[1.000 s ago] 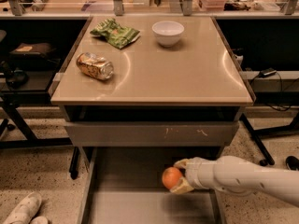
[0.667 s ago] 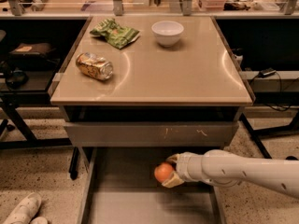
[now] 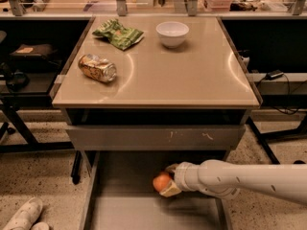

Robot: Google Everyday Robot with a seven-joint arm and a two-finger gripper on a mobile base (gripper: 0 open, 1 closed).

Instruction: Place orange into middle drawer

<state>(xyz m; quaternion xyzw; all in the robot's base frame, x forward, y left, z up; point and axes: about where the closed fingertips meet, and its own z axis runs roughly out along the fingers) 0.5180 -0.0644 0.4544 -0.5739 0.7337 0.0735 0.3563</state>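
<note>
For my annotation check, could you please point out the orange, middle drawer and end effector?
orange (image 3: 161,181): camera view, centre of its visible skin.
middle drawer (image 3: 125,176): camera view, bare floor left of the orange.
end effector (image 3: 169,179): camera view, between fingertips gripping the orange, over the drawer.

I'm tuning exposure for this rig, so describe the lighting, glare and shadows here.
Camera view: warm light, with curved glare streaks on the tabletop beside the can and near its right edge. Same camera view: the middle drawer sits in the table's shadow, darkest at the back, yet the orange, gripped by the gripper above its floor, shows bright.
</note>
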